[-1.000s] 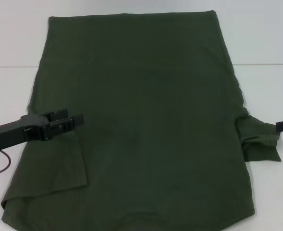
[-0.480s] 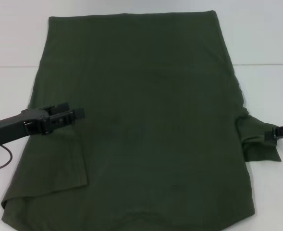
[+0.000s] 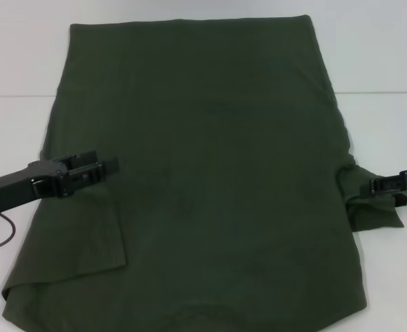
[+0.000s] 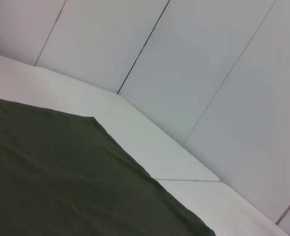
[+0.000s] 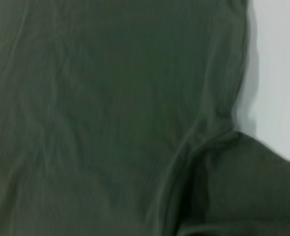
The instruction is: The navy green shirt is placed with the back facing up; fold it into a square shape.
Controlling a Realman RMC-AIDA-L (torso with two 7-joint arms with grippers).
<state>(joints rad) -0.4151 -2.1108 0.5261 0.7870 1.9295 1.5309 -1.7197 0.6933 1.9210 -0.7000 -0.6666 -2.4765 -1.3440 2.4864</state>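
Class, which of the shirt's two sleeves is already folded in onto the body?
The left sleeve, lying over the shirt; the right sleeve sticks out sideways.

The dark green shirt (image 3: 203,173) runs off the bottom edge — collar unseen.

bare table (image 3: 16,124) flanks — shirt (image 3: 203,173) fills centre

The left gripper (image 3: 105,166) reached in level from the left side with its fingers wide apart, while the right gripper (image 3: 373,185) extended level from the right edge, pointing inward.
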